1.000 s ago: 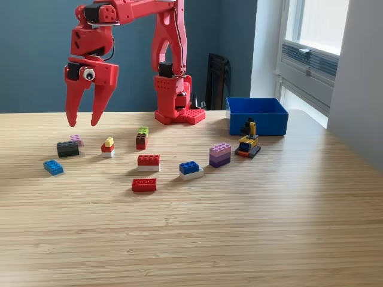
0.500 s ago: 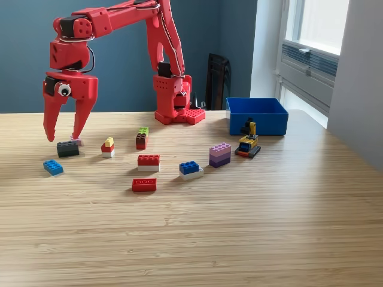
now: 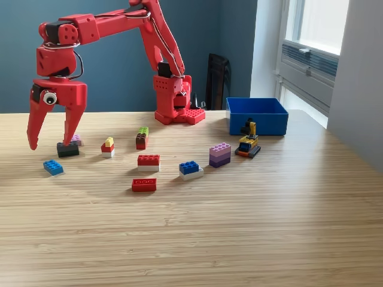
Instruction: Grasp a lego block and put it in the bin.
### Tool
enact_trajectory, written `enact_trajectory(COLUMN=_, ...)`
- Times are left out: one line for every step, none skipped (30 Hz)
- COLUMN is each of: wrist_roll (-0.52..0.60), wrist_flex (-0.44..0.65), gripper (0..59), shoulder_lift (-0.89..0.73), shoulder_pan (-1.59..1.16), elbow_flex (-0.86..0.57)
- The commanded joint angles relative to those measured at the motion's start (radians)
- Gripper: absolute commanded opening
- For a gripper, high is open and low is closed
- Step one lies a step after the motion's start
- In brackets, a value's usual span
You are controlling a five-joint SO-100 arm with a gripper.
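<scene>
Exterior view: one red gripper [image 3: 49,143], jaws spread wide and empty, hung over a black lego block [image 3: 67,149] (nine brick pieces dotted the table [image 3: 239,227]); one blue bin [image 3: 257,116] sat far right.

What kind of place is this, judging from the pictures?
Probably an office or home room used as a robot test bench: a wooden table, a window beside a dark blue wall, and a red arm among lego blocks.
</scene>
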Motion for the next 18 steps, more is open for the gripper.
enact_trajectory(wrist_roll=0.008, wrist_flex=0.025, gripper=25.2, shoulder_lift=-0.032, shoulder_pan=-0.002, elbow_flex=-0.140)
enact_trajectory(wrist_roll=0.011, wrist_flex=0.031, gripper=25.2, shoulder_lift=-0.046, shoulder_pan=-0.002, elbow_flex=-0.155)
enact_trajectory(wrist_roll=0.014, wrist_flex=0.038, gripper=25.3, shoulder_lift=-0.061, shoulder_pan=-0.002, elbow_flex=-0.170)
enact_trajectory(wrist_roll=0.017, wrist_flex=0.046, gripper=25.3, shoulder_lift=-0.075, shoulder_pan=-0.002, elbow_flex=-0.189)
enact_trajectory(wrist_roll=0.021, wrist_flex=0.058, gripper=25.3, shoulder_lift=-0.091, shoulder_pan=-0.003, elbow_flex=-0.207)
enact_trajectory(wrist_roll=0.028, wrist_flex=0.069, gripper=25.2, shoulder_lift=-0.104, shoulder_pan=-0.003, elbow_flex=-0.225)
enact_trajectory(wrist_roll=0.035, wrist_flex=0.081, gripper=25.1, shoulder_lift=-0.120, shoulder_pan=-0.005, elbow_flex=-0.247)
enact_trajectory(wrist_roll=0.041, wrist_flex=0.094, gripper=25.1, shoulder_lift=-0.135, shoulder_pan=-0.005, elbow_flex=-0.267)
enact_trajectory(wrist_roll=0.048, wrist_flex=0.104, gripper=25.1, shoulder_lift=-0.149, shoulder_pan=-0.006, elbow_flex=-0.287)
enact_trajectory(wrist_roll=0.052, wrist_flex=0.114, gripper=25.0, shoulder_lift=-0.163, shoulder_pan=-0.009, elbow_flex=-0.307)
enact_trajectory(wrist_roll=0.057, wrist_flex=0.123, gripper=24.9, shoulder_lift=-0.176, shoulder_pan=-0.011, elbow_flex=-0.325)
enact_trajectory(wrist_roll=0.060, wrist_flex=0.130, gripper=24.8, shoulder_lift=-0.189, shoulder_pan=-0.012, elbow_flex=-0.341)
enact_trajectory(wrist_roll=0.064, wrist_flex=0.138, gripper=24.6, shoulder_lift=-0.201, shoulder_pan=-0.014, elbow_flex=-0.353)
enact_trajectory(wrist_roll=0.067, wrist_flex=0.144, gripper=24.5, shoulder_lift=-0.210, shoulder_pan=-0.015, elbow_flex=-0.364)
enact_trajectory(wrist_roll=0.069, wrist_flex=0.153, gripper=24.3, shoulder_lift=-0.219, shoulder_pan=-0.015, elbow_flex=-0.379)
enact_trajectory(wrist_roll=0.071, wrist_flex=0.161, gripper=24.1, shoulder_lift=-0.229, shoulder_pan=-0.017, elbow_flex=-0.391)
enact_trajectory(wrist_roll=0.072, wrist_flex=0.167, gripper=23.9, shoulder_lift=-0.236, shoulder_pan=-0.017, elbow_flex=-0.403)
enact_trajectory(wrist_roll=0.074, wrist_flex=0.172, gripper=23.7, shoulder_lift=-0.242, shoulder_pan=-0.018, elbow_flex=-0.416)
